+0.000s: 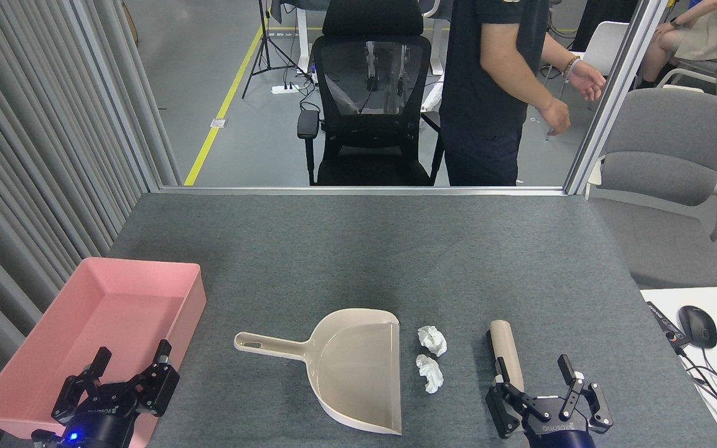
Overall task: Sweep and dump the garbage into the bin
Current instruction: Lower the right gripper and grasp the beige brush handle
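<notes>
White tissue wads (pixel 431 357) lie beside the beige dustpan (pixel 352 367); my left gripper (pixel 129 362) and right gripper (pixel 533 376) hold their fingers apart.

- pink bin (pixel 94 292), one flat shade all over, no pattern
- two white garbage wads (pixel 431 358), creases shading to pale grey
- beige dustpan (pixel 349 367), plain inside and out
- beige handle on the brush (pixel 506 354) (a match for the dustpan), dark bristles along its left side
- table (pixel 358 249) in speckled dark grey felt
- left gripper (pixel 128 373) black, a blue light glowing beneath it
- right gripper (pixel 539 379) black with small white dots
- black mesh chair (pixel 368 93), yellow floor line (pixel 221 106)
- grey ribbed curtain (pixel 35 124), vertical folds
</notes>
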